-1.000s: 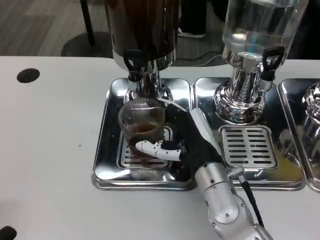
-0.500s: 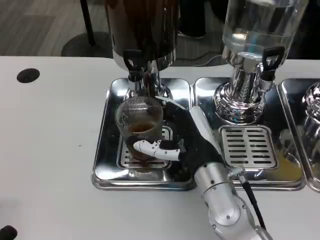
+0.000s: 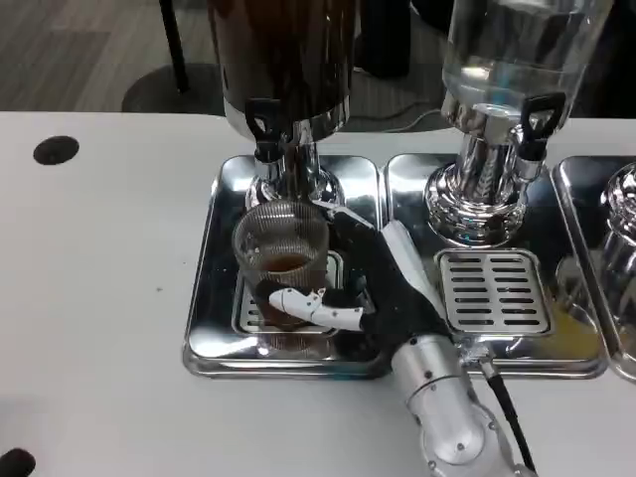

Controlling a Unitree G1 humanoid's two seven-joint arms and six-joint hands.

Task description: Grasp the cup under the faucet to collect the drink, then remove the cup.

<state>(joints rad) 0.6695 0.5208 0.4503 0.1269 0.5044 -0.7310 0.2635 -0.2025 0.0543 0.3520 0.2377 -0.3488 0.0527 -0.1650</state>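
A clear ribbed cup with a little brown drink in it is held just above the drip grate of the left steel tray, below the black tap of the dark drink dispenser. My right hand grips the cup from its right side, with white fingers wrapped across the cup's front low down. The silver right forearm reaches in from the bottom right.
A second dispenser with clear liquid stands on its own tray to the right, with a third tray at the right edge. A black round hole marks the white table at the left.
The cup and my right hand have shifted slightly toward me and a bit lower in the picture; the grip is the same.
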